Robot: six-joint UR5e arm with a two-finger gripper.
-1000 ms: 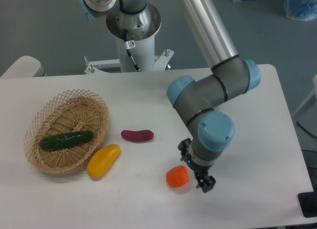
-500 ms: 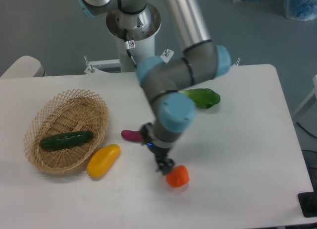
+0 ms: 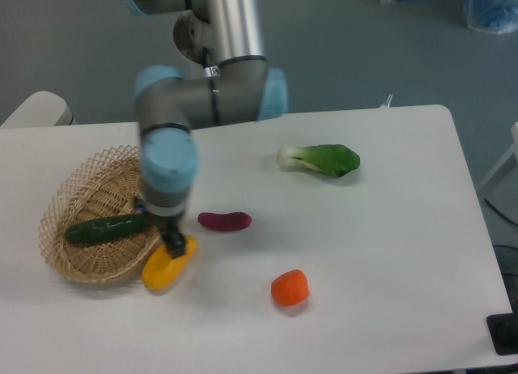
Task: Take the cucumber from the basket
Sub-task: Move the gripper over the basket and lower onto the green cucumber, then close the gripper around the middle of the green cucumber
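The dark green cucumber (image 3: 107,228) lies lengthwise in the tan wicker basket (image 3: 77,182) at the left of the table. My gripper (image 3: 159,227) hangs over the basket's right rim, right at the cucumber's right end. It is seen from above and mostly hidden by the blue wrist joint. One dark finger (image 3: 174,246) shows over the yellow pepper (image 3: 166,265). The jaws look spread, with nothing between them.
The yellow pepper lies against the basket's front right side. A purple vegetable (image 3: 225,221) sits just right of the gripper, an orange one (image 3: 290,287) nearer the front, and a leafy green with a white stem (image 3: 321,159) at the back right.
The arm has swung left across the table, from beside the orange vegetable to the basket's right rim. The leafy green it was covering now shows. No object has moved.
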